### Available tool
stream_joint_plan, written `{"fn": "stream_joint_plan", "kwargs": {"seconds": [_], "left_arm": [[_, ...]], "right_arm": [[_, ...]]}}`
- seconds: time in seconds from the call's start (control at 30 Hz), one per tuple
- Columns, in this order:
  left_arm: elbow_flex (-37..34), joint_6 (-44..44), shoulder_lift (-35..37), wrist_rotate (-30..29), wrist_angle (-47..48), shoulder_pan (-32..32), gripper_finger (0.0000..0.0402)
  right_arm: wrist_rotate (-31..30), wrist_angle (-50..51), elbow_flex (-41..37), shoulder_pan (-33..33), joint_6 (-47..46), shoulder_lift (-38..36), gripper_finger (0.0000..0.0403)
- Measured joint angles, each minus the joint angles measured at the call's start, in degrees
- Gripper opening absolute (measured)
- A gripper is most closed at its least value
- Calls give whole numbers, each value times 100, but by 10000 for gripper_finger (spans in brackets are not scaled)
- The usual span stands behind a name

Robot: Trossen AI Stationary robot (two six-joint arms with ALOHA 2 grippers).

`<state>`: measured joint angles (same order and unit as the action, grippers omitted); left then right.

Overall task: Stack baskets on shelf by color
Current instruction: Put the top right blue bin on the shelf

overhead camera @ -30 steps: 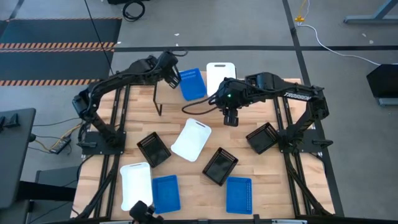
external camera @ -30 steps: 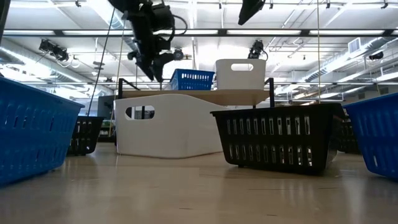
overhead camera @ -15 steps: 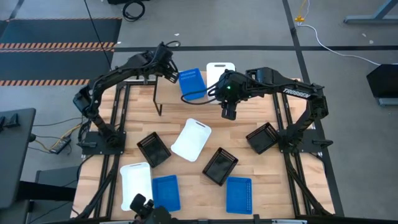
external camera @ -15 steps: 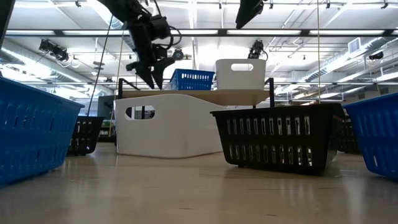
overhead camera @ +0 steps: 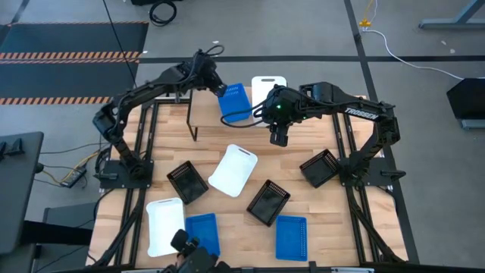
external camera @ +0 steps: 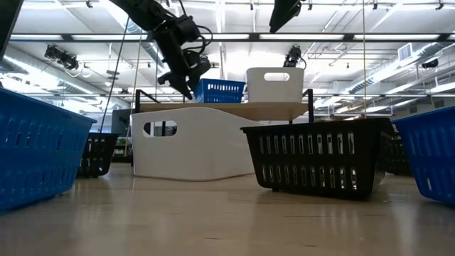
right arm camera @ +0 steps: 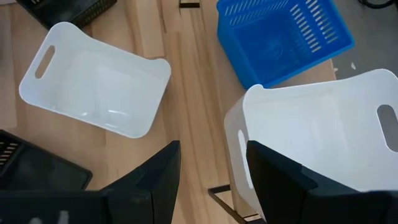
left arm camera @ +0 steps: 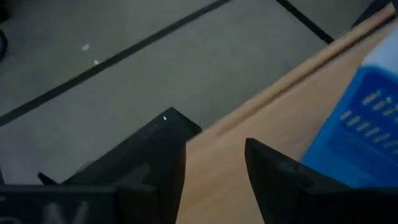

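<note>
The shelf (external camera: 242,110) stands at the table's far side. On its plank sit a blue basket (overhead camera: 235,102) and, to its right, a white basket (overhead camera: 267,87). Both also show in the low view: the blue basket (external camera: 220,90) and the white basket (external camera: 274,84). My left gripper (overhead camera: 217,87) is open just off the blue basket's left far corner, above the plank (left arm camera: 249,143). The blue basket (left arm camera: 360,124) lies beside one of its fingers. My right gripper (overhead camera: 279,138) is open and empty, high above the shelf's front edge. Its wrist view looks down on the blue basket (right arm camera: 286,37) and the white basket (right arm camera: 323,137). My left gripper stands with one finger (left arm camera: 273,174) close to the blue basket's left side (left arm camera: 339,146). I cannot tell whether it touches.
On the table lie a white basket (overhead camera: 233,171), three black baskets (overhead camera: 186,182) (overhead camera: 267,202) (overhead camera: 320,168), a second white basket (overhead camera: 165,225) and two blue baskets (overhead camera: 202,235) (overhead camera: 291,236). A dark object (overhead camera: 189,254) shows at the near edge.
My left gripper has moved toward the table's right and far side, up to the blue basket's left corner, and has tipped. My right gripper has shifted a little toward the far edge and then kept still. The baskets have stayed in place.
</note>
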<state>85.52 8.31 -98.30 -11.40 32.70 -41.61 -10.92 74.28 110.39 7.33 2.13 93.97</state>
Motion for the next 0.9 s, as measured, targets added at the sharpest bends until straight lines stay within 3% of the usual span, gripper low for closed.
{"fn": "stream_joint_plan", "kwargs": {"seconds": [0.7,0.77,0.9], "left_arm": [[-2,-503,-24,221,-571,-54,172],[6,-610,-22,212,-433,-65,172],[306,-750,-8,207,727,-89,172]], "right_arm": [[-2,-4,0,37,0,2,191],[-3,2,0,37,0,2,191],[-4,145,0,41,33,2,191]]}}
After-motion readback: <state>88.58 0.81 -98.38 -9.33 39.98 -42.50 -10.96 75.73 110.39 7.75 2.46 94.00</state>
